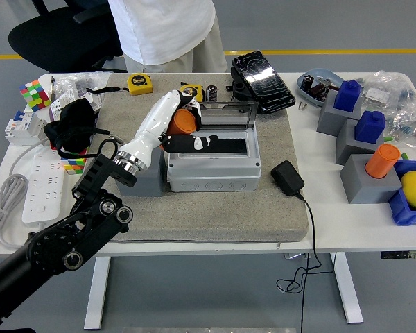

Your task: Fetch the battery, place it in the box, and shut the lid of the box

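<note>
The battery is an orange cylinder (pixel 182 122), held in my left hand (pixel 192 136), which is shut on it. The hand hovers over the left end of the grey box (pixel 215 173), its dark fingers (pixel 206 143) reaching across the box's black opening. The box's clear lid (pixel 229 115) stands upright at the back. My left arm runs up from the lower left and hides part of the grey block (pixel 151 182) beside the box. The right hand is out of view.
A person in a white shirt (pixel 168 26) stands at the far side. A black charger (pixel 287 177) lies right of the box, a black case (pixel 262 81) and tape measures (pixel 140 84) behind it. Grey blocks with blue and orange pegs (pixel 369 166) fill the right; a power strip (pixel 41 194) sits at the left.
</note>
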`<state>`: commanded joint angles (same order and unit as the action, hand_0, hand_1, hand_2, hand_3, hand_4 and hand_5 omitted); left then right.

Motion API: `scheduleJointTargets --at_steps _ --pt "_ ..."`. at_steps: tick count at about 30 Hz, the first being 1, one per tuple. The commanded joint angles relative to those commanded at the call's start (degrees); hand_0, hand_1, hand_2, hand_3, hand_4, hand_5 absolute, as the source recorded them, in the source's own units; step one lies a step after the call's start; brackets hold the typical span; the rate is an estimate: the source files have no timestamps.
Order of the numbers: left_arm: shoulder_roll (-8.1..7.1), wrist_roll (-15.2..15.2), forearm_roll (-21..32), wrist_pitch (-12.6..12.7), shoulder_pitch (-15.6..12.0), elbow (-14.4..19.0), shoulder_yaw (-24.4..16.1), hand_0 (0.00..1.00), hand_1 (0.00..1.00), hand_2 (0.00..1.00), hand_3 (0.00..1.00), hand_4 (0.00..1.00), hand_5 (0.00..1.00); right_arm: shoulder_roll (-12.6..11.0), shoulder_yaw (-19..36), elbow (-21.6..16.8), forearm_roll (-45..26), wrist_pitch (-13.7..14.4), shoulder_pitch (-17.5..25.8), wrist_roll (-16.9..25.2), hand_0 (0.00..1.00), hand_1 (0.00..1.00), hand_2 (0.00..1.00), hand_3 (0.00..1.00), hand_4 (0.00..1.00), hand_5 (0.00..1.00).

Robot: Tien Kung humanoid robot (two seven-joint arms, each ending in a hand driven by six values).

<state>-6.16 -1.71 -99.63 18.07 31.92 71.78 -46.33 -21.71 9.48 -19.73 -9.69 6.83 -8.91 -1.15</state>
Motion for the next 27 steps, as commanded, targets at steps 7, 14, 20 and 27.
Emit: scheduleJointTargets --at_steps 7,14,20,27 --pt "2.57 -9.5 -6.6 -3.6 7.9 -5.6 8.3 0.184 0.12 0.145 0.234 0.907 0.002 0.0 -0.4 0.0 -0.2 0.0 -0.1 0.0 0.503 0.622 0.663 0.563 0.947 0.517" --pt "4.83 -12.1 -6.7 -5.1 12.0 -10.3 13.0 0.185 0.123 0.146 0.234 0.911 0.002 -0.1 -0.8 0.0 -0.3 0.1 0.0 0.0 0.503 0.621 0.663 0.563 0.947 0.517" --pt "6.16 -12.8 -7.3 -5.4 14.7 -13.0 15.3 0.187 0.126 0.155 0.247 0.922 0.002 0.0 -0.8 -0.1 -0.3 0.1 -0.1 0.0 0.503 0.621 0.662 0.562 0.946 0.517" --pt "6.16 -12.6 -8.0 -5.3 15.8 -14.7 16.6 0.233 0.18 0.186 0.415 0.949 0.026 -0.1 -0.8 -0.3 0.1 0.1 -0.3 0.1 0.503 0.621 0.662 0.562 0.946 0.516"
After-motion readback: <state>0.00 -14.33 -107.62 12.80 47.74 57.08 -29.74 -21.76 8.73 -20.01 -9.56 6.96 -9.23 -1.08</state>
